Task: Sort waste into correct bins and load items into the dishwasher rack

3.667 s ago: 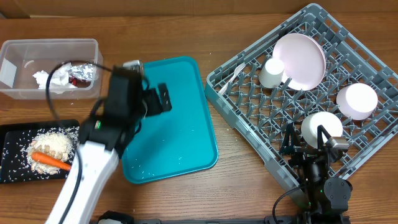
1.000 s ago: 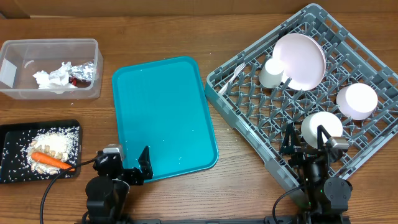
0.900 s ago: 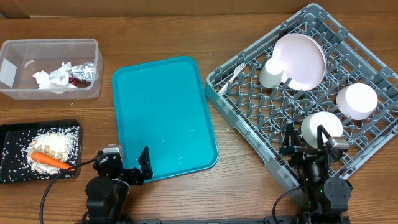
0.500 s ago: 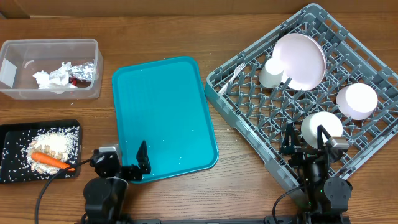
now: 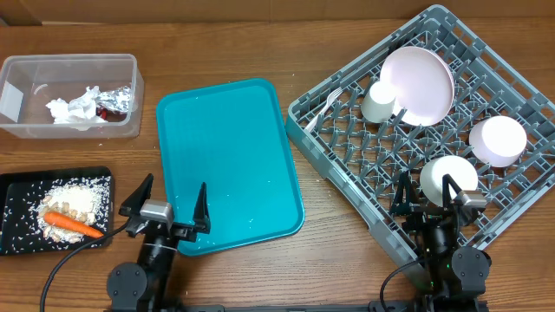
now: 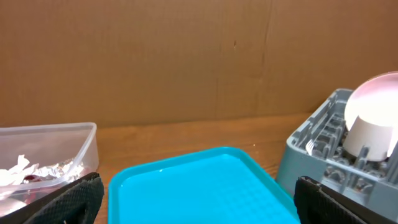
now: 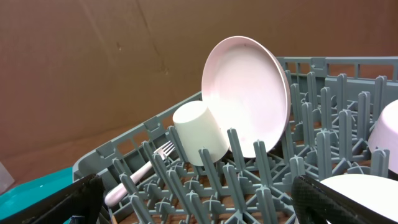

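Nearly home on this one. The dishwasher rack at 3 o'clock carries the plate, the cup leaning against it, the fork by the rim and 2 bowls, upside down. No chopsticks show in any view, so that item stays an open question.

The waste looks sorted. Napkins and the foil wrapper lie in the clear tub at 10 o'clock. The carrot sits on the rice and pasta in the black tray at 8 o'clock. The teal tray in the middle holds only a few pale specks.

Both sets of jaws stand spread to their widest, gripping nothing: the left jaws at 7 o'clock, the right jaws at 5 o'clock. Compared with the earliest frame, the left arm has pulled back off the teal tray and is still moving slowly. Nothing else has moved.
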Motion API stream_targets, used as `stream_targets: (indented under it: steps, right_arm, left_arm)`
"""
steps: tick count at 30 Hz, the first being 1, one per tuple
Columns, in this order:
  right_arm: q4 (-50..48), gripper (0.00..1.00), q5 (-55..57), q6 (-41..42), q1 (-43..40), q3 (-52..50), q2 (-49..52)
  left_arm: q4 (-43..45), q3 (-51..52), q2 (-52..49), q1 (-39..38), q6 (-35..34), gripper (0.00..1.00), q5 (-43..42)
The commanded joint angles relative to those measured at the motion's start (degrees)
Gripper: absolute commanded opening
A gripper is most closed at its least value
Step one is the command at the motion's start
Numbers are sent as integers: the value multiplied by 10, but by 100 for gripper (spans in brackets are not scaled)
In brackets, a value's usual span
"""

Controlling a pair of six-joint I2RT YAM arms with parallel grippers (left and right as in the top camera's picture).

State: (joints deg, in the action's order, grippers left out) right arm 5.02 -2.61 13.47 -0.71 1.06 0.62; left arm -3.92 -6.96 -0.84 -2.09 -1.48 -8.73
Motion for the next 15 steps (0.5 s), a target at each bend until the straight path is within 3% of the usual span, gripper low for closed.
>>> stream_targets:
  steps: [1,15]
  right_arm:
    - [-4,100,0,-2,-2,-6,-5]
    - [-4,100,0,-2,-2,-6,-5]
  left_arm:
    - [10,22,6,5,15,100,8]
    - [2,67,7,7,15,100,17]
